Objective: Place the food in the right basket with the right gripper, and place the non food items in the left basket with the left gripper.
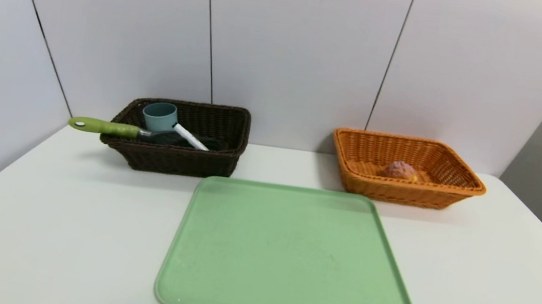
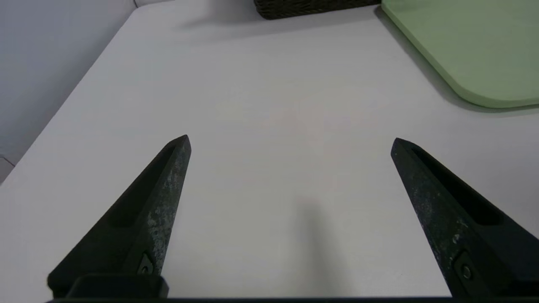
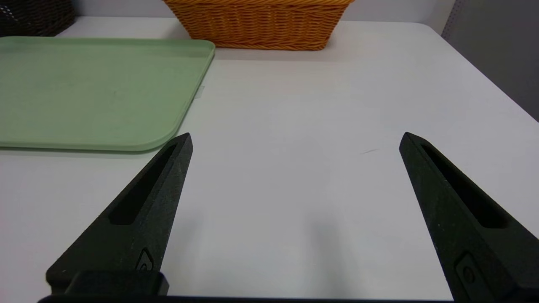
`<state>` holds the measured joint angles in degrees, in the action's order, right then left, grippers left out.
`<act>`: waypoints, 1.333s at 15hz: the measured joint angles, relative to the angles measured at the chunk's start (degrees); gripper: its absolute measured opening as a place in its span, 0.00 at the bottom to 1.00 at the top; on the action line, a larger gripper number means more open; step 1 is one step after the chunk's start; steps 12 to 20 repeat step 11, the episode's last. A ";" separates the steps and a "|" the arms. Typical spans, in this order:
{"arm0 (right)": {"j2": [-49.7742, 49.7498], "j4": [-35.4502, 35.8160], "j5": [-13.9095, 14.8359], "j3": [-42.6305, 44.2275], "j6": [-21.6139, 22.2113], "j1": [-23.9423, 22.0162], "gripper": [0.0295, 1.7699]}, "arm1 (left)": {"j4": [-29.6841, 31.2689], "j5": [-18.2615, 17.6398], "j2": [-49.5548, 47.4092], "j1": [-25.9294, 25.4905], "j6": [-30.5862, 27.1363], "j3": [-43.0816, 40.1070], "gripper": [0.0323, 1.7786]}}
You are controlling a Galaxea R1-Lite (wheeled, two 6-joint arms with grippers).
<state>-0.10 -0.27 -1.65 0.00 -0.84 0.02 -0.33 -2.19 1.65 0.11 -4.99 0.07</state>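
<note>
Both the left gripper [image 2: 290, 141] and right gripper [image 3: 296, 136] hold their jaws spread wide, gripping nothing.

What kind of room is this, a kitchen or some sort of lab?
Most likely a test or training setup, not a kitchen: a bare white table against plain wall panels, with only a green tray and two woven baskets, one dark brown and one orange, holding sorted items.
</note>
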 joint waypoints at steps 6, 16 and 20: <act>0.00 -0.02 0.05 0.00 -0.21 0.00 0.96 | 0.23 0.60 -1.51 0.07 0.72 -0.07 0.95; 0.00 0.00 0.71 0.02 0.43 0.00 0.96 | 0.23 0.62 -1.54 0.07 0.72 -0.07 0.95; 0.00 0.00 0.71 0.02 0.43 0.00 0.96 | 0.23 0.62 -1.54 0.07 0.72 -0.07 0.95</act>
